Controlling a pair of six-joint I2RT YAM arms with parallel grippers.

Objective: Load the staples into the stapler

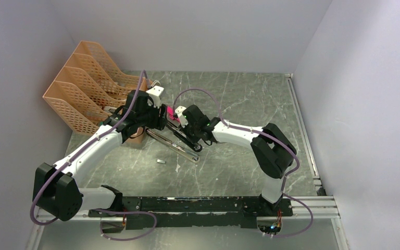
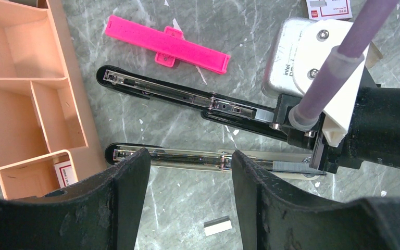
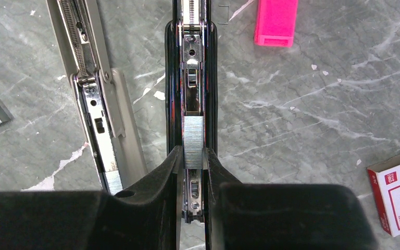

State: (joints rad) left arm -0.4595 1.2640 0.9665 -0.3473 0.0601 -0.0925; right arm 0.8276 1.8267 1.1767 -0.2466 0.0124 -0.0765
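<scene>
The black stapler (image 3: 191,78) lies on the grey marbled table (image 3: 302,114), hinged fully open so its silver rail faces up; the right gripper (image 3: 192,156), jaws narrowed, pinches a short strip of staples (image 3: 192,133) directly over that rail, lined up lengthwise, apparently to seat it in the channel; the left gripper (image 2: 187,174), jaws wide and holding nothing, hangs near a second, beige stapler, also opened, probably ready to steady the black one; a loose strip (image 2: 217,225) lies nearby.
</scene>
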